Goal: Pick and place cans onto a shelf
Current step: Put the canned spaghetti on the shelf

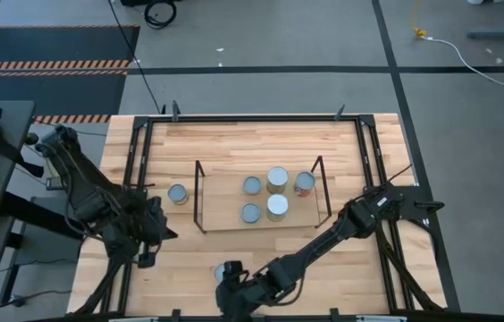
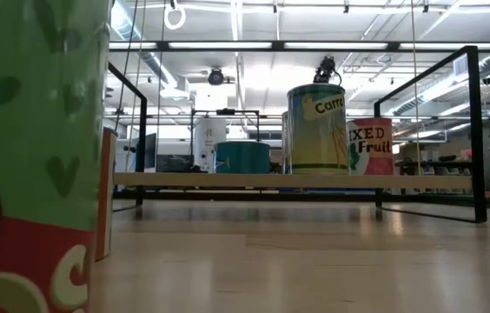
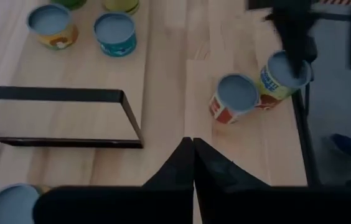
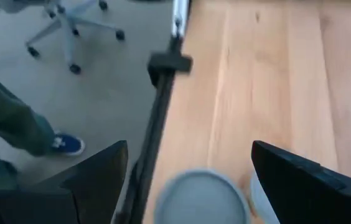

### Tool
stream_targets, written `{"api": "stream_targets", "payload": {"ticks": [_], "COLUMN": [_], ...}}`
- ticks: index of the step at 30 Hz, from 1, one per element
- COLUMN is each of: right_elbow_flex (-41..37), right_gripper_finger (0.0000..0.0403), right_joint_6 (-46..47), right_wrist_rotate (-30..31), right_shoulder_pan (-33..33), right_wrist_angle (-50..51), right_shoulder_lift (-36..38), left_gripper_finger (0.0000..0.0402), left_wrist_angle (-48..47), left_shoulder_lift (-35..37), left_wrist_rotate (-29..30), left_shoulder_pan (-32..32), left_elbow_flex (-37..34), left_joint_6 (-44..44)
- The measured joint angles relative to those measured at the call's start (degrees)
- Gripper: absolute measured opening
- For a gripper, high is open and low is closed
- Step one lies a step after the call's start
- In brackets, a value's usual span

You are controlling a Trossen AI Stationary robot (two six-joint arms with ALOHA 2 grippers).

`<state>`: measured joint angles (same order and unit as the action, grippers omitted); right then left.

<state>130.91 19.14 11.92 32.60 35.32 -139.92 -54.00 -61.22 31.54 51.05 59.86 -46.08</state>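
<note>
The right gripper (image 1: 228, 284) is hanging over the table's (image 1: 234, 148) near edge, fingers (image 4: 300, 180) spread wide, straddling a grey-topped can (image 4: 200, 198) without closing on it. A second can (image 1: 219, 271) is showing just beside it. The left gripper (image 1: 147, 243) is moving near the left edge, its fingers (image 3: 191, 168) pressed fully together and gripping nothing.

The shelf (image 1: 203, 192) is standing at the table's middle. Five cans are sitting inside it: two blue-grey tops (image 1: 251, 185) (image 1: 250, 213), two white tops (image 1: 277, 176) (image 1: 276, 205), and a red-sided one (image 1: 304, 183) by the right end frame. Another can (image 1: 178, 193) is standing on the table just outside the shelf's left end frame.

A person's leg and blue shoe (image 4: 66, 144) are showing on the floor beyond the table's edge.
</note>
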Motion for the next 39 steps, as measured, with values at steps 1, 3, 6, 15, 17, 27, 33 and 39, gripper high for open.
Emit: {"api": "stream_targets", "payload": {"ticks": [1,3,6,15,17,27,33,39], "right_elbow_flex": [-0.3,-0.5,-0.5,-0.8,-1.8,-3.2,-3.3,-3.3], "right_gripper_finger": [0.0348,0.0348,0.0348,0.0365,0.0371,0.0376,0.0376,0.0375], "right_joint_6": [0.2,-1.3,-6.2,-18.4,-20.2,-23.9,-25.5,-25.6], "right_wrist_rotate": [-0.5,-1.4,-3.9,-10.1,-11.9,-19.1,-12.5,-13.3], "right_shoulder_pan": [-0.2,-0.4,-0.4,-1.1,-1.7,-4.0,-3.8,-3.3], "right_wrist_angle": [1.2,5.1,6.4,8.5,8.1,6.2,4.2,4.6], "right_shoulder_lift": [0.2,0.2,0.2,0.3,0.3,0.4,0.2,0.2], "left_gripper_finger": [0.0004,0.0004,0.0004,0.0005,0.0005,0.0005,0.0005,0.0005], "left_wrist_angle": [-0.1,-1.1,-2.6,-2.4,-1.6,1.0,1.2,1.2], "left_shoulder_lift": [0.4,0.6,0.6,0.5,0.5,0.5,0.5,0.5], "left_wrist_rotate": [0.0,0.0,1.0,3.3,3.6,3.8,3.8,3.7], "left_shoulder_pan": [-0.1,-0.7,-2.1,-8.3,-9.5,-12.4,-11.9,-11.0], "left_elbow_flex": [0.0,0.0,0.0,0.0,0.0,0.0,0.0,0.0], "left_joint_6": [0.3,0.5,0.7,-2.7,-3.6,-4.0,-4.3,-4.3]}}
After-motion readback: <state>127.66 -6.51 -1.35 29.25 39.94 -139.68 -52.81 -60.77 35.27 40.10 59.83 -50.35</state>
